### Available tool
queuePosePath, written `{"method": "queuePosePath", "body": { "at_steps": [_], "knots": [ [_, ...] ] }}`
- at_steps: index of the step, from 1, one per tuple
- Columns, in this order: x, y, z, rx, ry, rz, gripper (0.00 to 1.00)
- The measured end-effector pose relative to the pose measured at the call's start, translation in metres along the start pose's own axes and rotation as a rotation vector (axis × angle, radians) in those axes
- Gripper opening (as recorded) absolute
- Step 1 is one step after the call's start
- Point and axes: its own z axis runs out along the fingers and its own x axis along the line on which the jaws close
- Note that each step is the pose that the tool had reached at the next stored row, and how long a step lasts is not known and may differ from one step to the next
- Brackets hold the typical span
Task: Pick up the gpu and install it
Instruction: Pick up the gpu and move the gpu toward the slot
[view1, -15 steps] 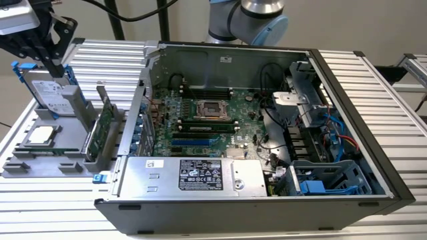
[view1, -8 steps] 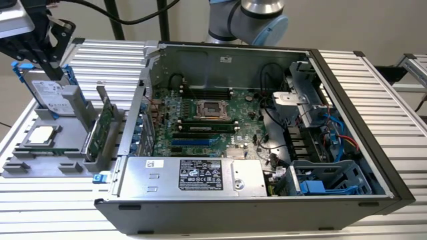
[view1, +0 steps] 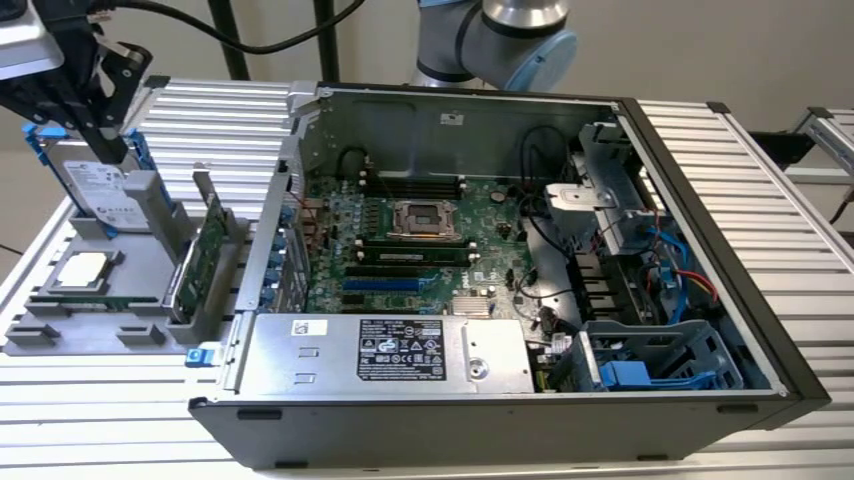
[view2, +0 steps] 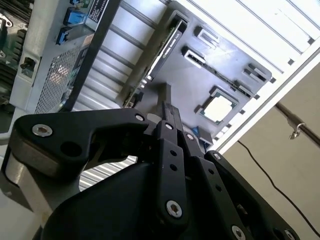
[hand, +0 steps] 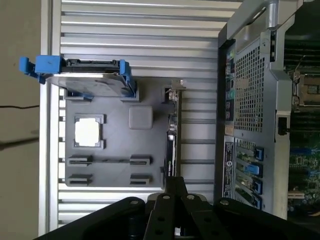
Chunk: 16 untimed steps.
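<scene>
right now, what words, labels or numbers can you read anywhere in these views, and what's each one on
None can be read; all the print is too small or blurred.
Large sticker on the power supply: too small.
Label on the hard drive: blurred.
White print on the gpu in the second wrist view: blurred.
Stickers on the case's rear panel in the first wrist view: too small.
</scene>
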Motion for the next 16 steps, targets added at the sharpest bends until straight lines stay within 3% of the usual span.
{"method": "queuePosePath", "body": {
  "at_steps": [9, 11, 16],
  "knots": [
    [-0.0042, -0.0074, -0.0001, -0.0008, 0.0029, 0.002, 0.0],
    [-0.0042, -0.0074, -0.0001, -0.0112, 0.0028, 0.003, 0.0],
    [-0.0042, -0.0074, -0.0001, -0.0123, 0.0028, 0.003, 0.0]
  ]
}}
